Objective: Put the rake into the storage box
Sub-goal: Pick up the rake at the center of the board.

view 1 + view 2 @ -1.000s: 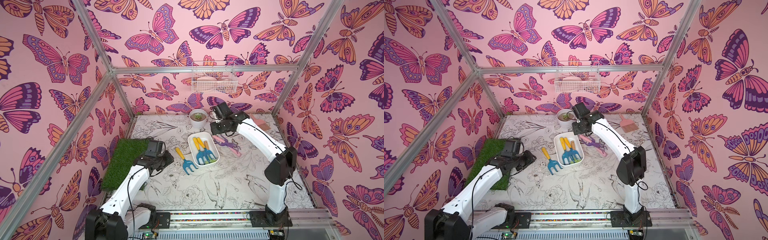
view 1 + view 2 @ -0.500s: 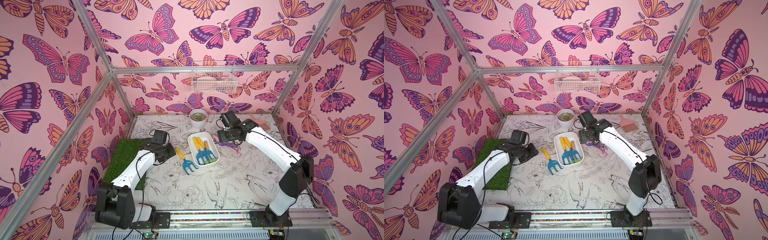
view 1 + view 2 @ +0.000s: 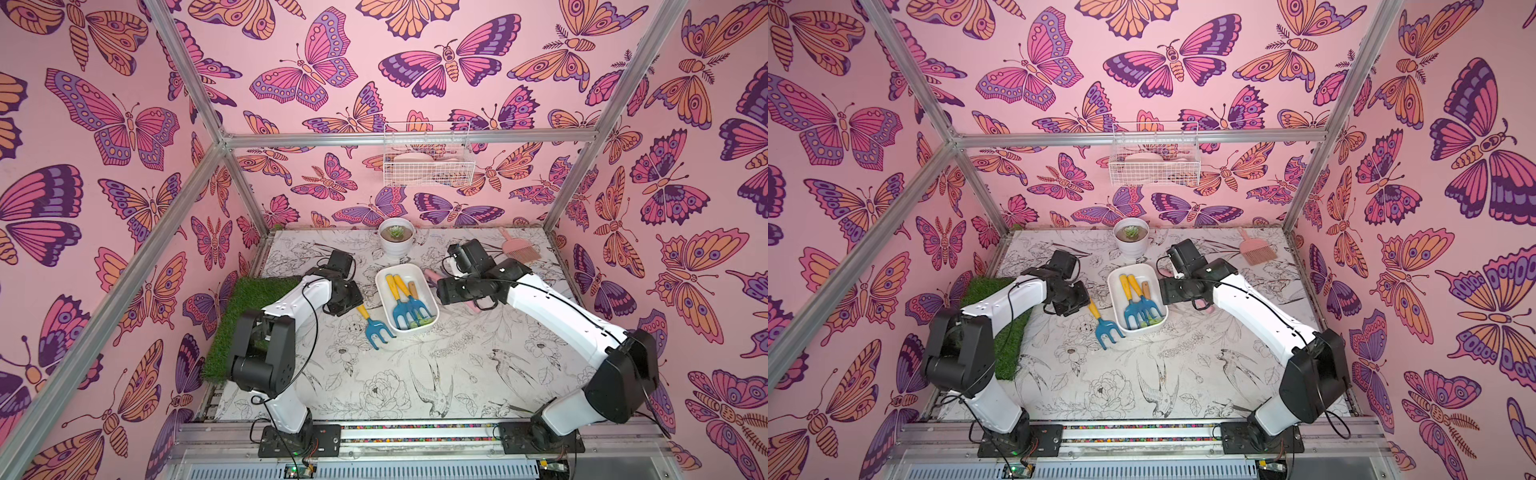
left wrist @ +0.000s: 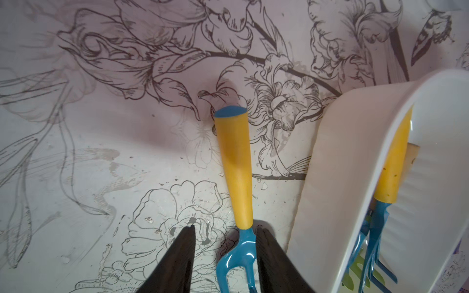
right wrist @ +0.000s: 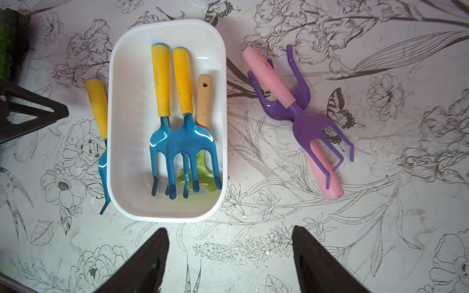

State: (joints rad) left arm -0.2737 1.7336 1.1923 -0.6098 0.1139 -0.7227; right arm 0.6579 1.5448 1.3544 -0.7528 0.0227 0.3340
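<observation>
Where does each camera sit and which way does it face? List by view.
Top views: high at the front, looking down at the table; left arm and right arm show.
Left wrist: on the left arm, facing the rake; left hand straddles it.
Right wrist: above the storage box; right hand open.
Shared: both wrist views show rake and storage box.

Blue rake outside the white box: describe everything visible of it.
The rake has a tapered yellow handle with a blue end cap and a glossy blue pronged head. It could be plastic or painted metal. It lies flat on the table, alongside the long wall of the storage box. The handle is apart from that wall, and the prongs point toward the robot's base. The left gripper straddles its neck, open and not clamped on it.
</observation>
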